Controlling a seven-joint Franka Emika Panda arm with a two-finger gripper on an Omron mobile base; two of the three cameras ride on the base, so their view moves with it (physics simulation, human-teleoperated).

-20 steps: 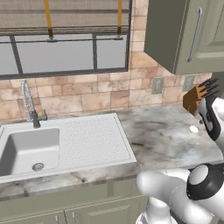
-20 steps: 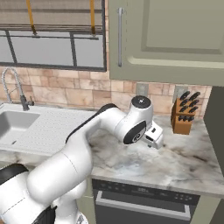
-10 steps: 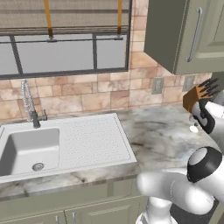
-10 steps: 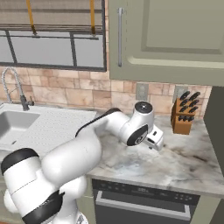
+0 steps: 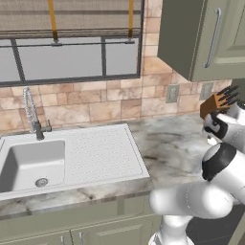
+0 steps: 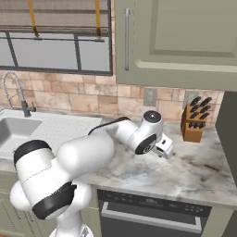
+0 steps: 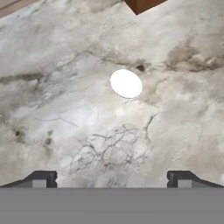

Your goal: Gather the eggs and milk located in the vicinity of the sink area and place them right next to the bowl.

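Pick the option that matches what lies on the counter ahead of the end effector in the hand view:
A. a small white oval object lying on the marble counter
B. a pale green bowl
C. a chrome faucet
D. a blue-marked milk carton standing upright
A: the hand view shows a small white oval object lying on the marble counter, beyond the open end effector, with a corner of the brown knife block farther off.
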